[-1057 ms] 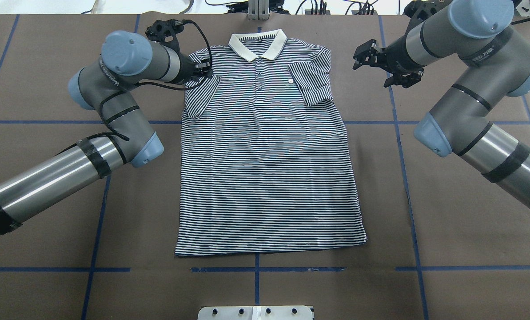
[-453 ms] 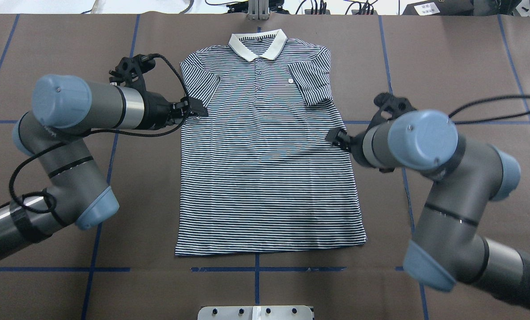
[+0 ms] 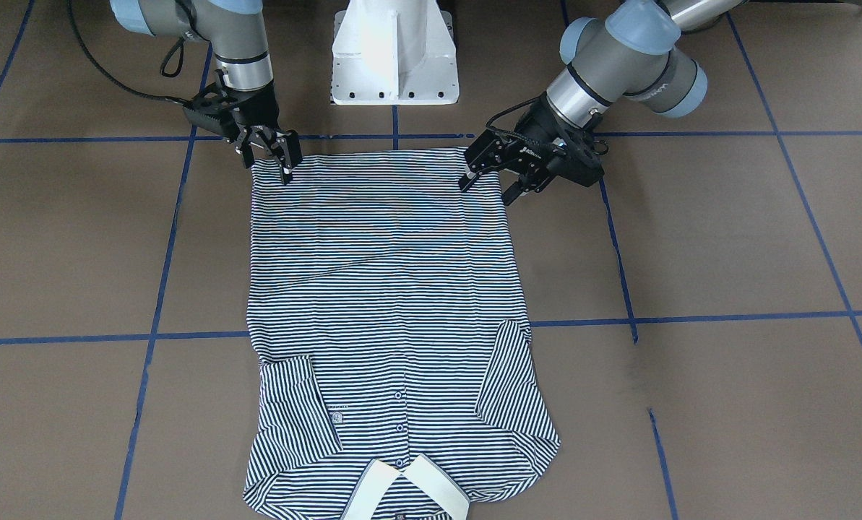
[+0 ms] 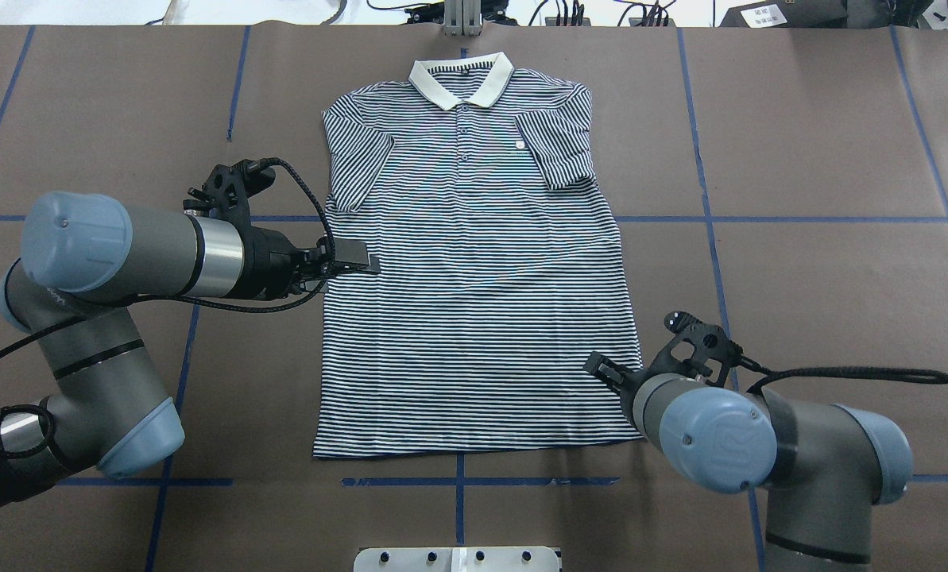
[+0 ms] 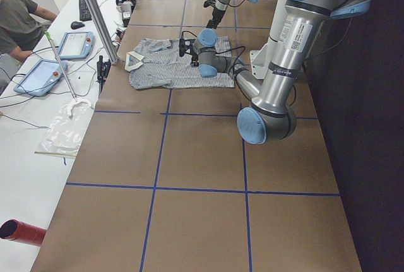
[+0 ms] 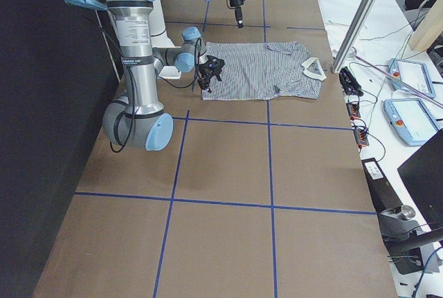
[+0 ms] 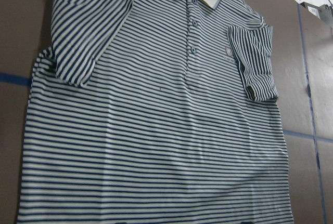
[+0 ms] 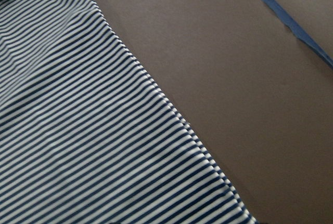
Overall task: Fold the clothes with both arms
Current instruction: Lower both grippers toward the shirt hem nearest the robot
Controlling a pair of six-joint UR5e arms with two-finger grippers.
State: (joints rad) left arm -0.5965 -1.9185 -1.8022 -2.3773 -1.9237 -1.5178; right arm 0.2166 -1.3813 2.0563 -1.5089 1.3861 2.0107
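The polo shirt point(image 4: 474, 302) lies flat on the worktop point(image 4: 799, 159). Overhead, the right gripper point(image 3: 268, 165) is mostly hidden behind its arm point(image 4: 712, 445). The front view shows it and the left gripper point(image 3: 488, 186) spread wide, empty, by the hem.

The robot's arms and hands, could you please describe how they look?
The left arm and right arm are grey cylindrical links with light-blue joint caps and black bands. The left hand and right hand are black, with black cables looping from the wrists.
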